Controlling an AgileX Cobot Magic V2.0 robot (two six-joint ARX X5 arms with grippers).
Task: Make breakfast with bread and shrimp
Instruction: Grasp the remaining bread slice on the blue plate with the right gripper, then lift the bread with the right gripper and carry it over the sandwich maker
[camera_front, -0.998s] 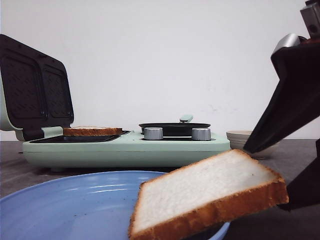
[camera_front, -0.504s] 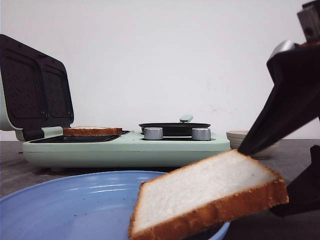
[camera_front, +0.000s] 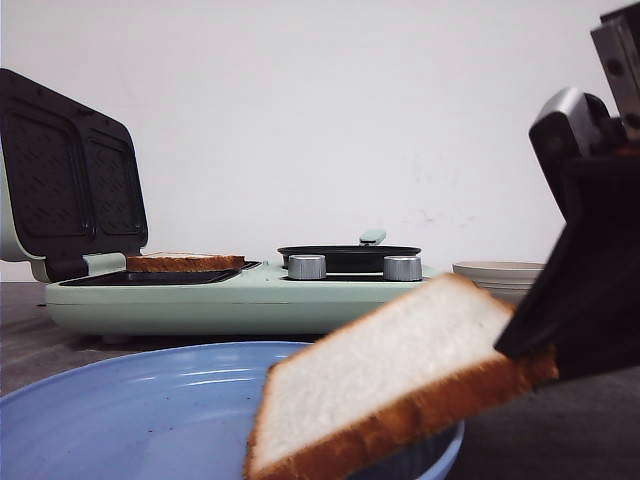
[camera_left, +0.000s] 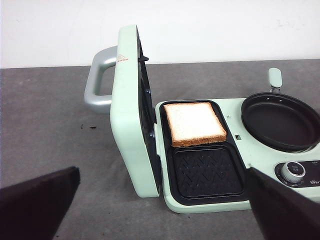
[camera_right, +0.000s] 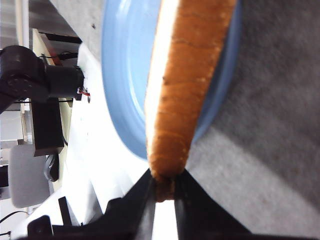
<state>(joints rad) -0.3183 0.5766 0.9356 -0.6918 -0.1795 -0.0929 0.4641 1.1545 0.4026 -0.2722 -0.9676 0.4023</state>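
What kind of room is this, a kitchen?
Probably a lab bench staged as a kitchen: a breakfast maker holding bread, a blue plate, bare white wall, and a robot pincer gripping another slice.

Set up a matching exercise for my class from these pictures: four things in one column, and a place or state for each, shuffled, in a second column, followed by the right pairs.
Things
1. slice of bread in the right claw
2. second bread slice
3. black pan
4. left claw

Places or states
A. lying flat on the open sandwich maker's lower plate
B. open, holding nothing
C. pinched by one edge, tilted over the blue plate
D. empty, beside the sandwich plates

Pairs: 1-C, 2-A, 3-D, 4-B
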